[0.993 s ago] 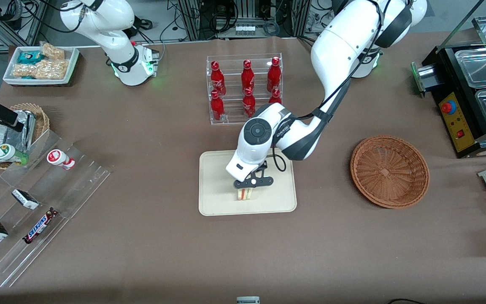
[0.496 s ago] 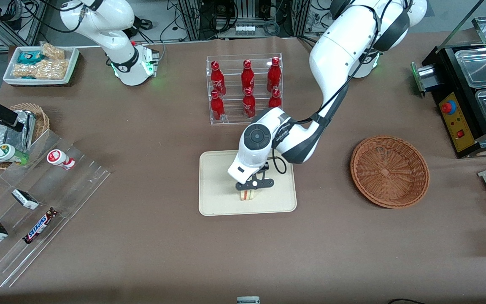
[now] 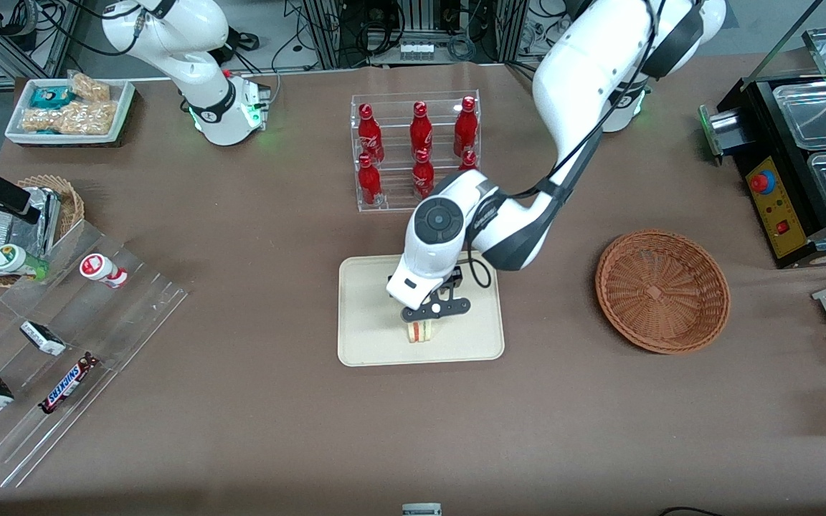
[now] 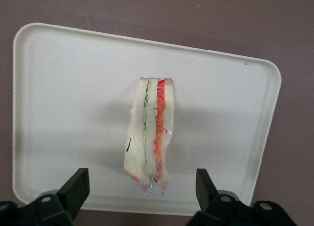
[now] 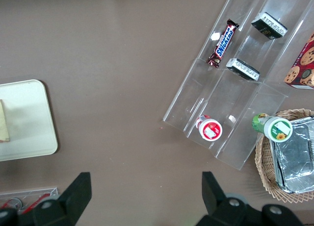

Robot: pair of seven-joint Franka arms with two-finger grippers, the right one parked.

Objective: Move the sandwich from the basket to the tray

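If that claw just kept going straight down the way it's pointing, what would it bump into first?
Probably the sandwich. The gripper hangs open right above it, pointing down, with one finger on each side. If the fingers clear the bread, they would land on the tray instead. How high it hangs is hard to judge.

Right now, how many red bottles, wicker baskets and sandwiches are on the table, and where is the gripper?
Red bottles, in the clear rack: 6
Wicker baskets: 2, the large basket and the smaller pale basket
Sandwich: 1
Total: 9
The gripper is open above the sandwich, which stands on the tray.
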